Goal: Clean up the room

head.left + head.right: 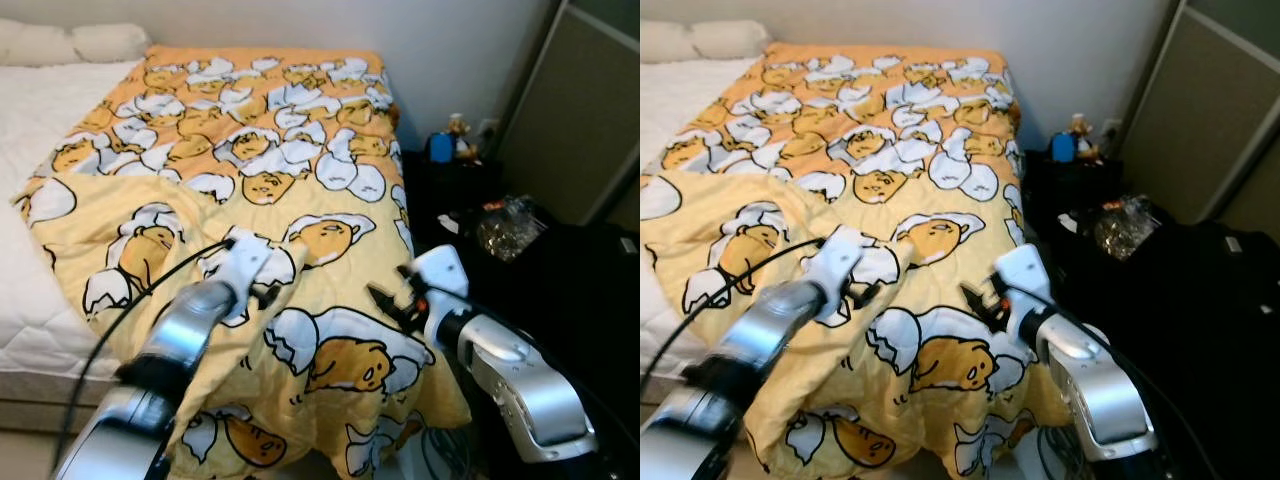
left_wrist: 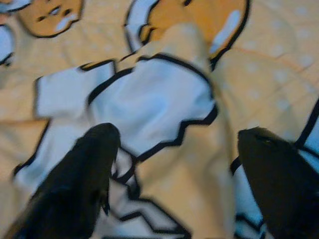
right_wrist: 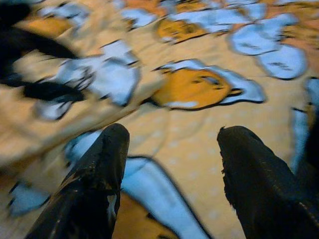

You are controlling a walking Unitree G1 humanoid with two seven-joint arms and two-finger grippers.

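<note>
The yellow quilted blanket (image 1: 250, 170) printed with white-and-orange egg characters lies spread over the bed (image 1: 40, 120), covering its right part and spilling off the foot end toward the floor. I've got both arms out over the blanket's near end. The left tool (image 1: 262, 292) is right at a raised fold in the blanket's middle, fingers (image 2: 84, 169) parted wide with a ridge of fabric between them, nothing pinched yet. The right tool (image 1: 392, 300) hovers near the blanket's right edge, its fingers (image 3: 99, 169) also spread apart and empty.

Progress, as I judge it: early. The blanket is rumpled, its left corner is folded back on itself, and the lower part sags off the bed, so straightening is all ahead of me.

To the right of the blanket sits a low black table (image 1: 560, 270) carrying a crinkly clear plastic bag (image 1: 508, 226), contents too small to tell, plus a blue cup (image 1: 441, 147) further back. That clutter looks untouched.
</note>
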